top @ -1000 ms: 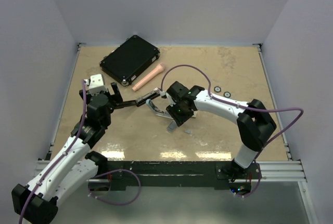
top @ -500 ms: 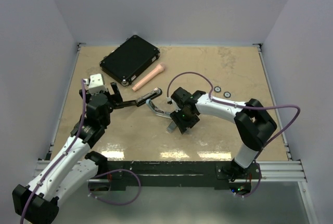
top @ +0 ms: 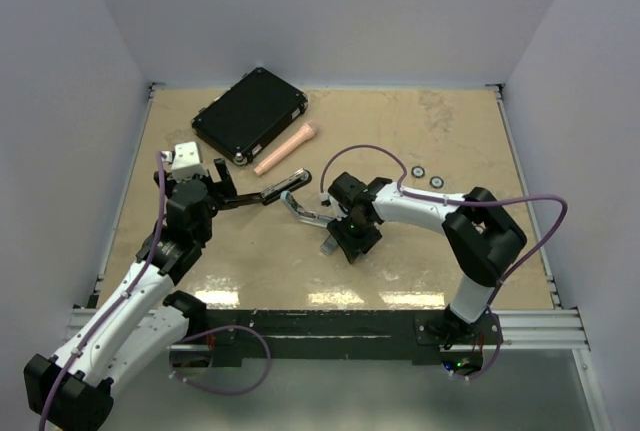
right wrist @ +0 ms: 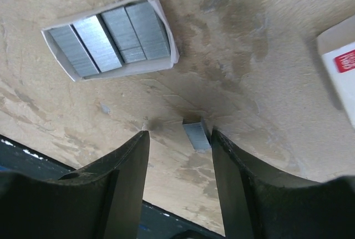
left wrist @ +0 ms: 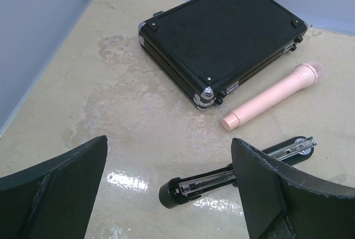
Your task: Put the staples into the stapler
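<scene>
The stapler [top: 285, 191] lies opened at mid-table, its black magazine arm [left wrist: 222, 178] with the channel facing up. My left gripper [top: 226, 191] is open beside the arm's left end; in the left wrist view [left wrist: 169, 142] the arm runs behind my right finger [left wrist: 266, 189]. My right gripper [top: 350, 241] points down at the table, open. In the right wrist view [right wrist: 178, 133] its fingertips straddle the staples [right wrist: 197, 136], a small grey ribbed block lying on the table against the right finger [right wrist: 244, 183].
A white paper tray of more staple strips [right wrist: 108, 39] lies just beyond. A white and red box [right wrist: 341, 64] is to the right. A black case [top: 250, 114], a pink cylinder [top: 285, 149] and two small black rings [top: 428, 177] lie farther back.
My right gripper has moved toward the near edge and down, and now straddles the small staple block. The left arm and the stapler have not moved.
</scene>
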Robot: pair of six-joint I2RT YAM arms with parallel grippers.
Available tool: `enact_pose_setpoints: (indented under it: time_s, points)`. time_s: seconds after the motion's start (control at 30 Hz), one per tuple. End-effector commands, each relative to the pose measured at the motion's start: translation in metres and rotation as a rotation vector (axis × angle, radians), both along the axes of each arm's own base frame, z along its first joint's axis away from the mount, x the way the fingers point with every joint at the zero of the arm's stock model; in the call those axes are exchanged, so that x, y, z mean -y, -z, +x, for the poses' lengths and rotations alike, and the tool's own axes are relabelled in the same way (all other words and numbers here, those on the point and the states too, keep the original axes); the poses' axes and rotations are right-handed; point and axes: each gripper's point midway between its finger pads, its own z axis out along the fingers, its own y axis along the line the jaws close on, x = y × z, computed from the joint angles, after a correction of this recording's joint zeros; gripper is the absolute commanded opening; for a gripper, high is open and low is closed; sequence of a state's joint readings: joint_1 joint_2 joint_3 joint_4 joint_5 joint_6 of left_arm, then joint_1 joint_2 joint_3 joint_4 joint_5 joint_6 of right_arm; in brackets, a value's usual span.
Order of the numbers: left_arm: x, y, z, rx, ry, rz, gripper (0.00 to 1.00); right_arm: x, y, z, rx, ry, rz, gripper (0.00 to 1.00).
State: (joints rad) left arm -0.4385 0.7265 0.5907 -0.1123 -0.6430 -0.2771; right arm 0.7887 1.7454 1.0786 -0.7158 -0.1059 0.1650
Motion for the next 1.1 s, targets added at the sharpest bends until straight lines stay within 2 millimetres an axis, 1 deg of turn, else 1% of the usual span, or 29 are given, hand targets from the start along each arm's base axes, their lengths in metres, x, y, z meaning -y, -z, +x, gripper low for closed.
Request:
enact_pose_setpoints:
  time_s: [0.0,0.17,0.27,0.4,0.53,0.73,0.8,1.07]
  points:
    - [0.001,-0.011,0.005,0.047,-0.001,-0.023,0.97,-0.002,-0.002,-0.011,-0.035,0.012,0.04,0.52]
    - [0.001,-0.01,0.005,0.046,0.003,-0.025,0.97,-0.003,-0.003,-0.013,-0.038,0.011,0.043,0.51]
    - [0.002,-0.01,0.005,0.046,0.003,-0.025,0.97,-0.004,-0.005,-0.01,-0.017,0.024,0.036,0.5]
    - [0.002,-0.01,0.005,0.046,0.006,-0.025,0.97,-0.004,-0.009,0.004,0.053,0.068,0.011,0.44]
    - [0.002,-0.011,0.005,0.047,0.006,-0.026,0.97,-0.004,-0.012,0.011,0.09,0.088,-0.01,0.41]
    - [0.002,-0.011,0.004,0.048,0.008,-0.027,0.97,-0.009,-0.012,0.011,0.097,0.085,-0.014,0.38]
    - [0.002,-0.01,0.004,0.044,0.008,-0.025,0.97,-0.008,-0.012,0.014,0.113,0.088,-0.025,0.38]
    - [0.002,-0.012,0.004,0.05,0.006,-0.027,0.97,-0.008,-0.007,0.008,0.097,0.067,-0.052,0.36]
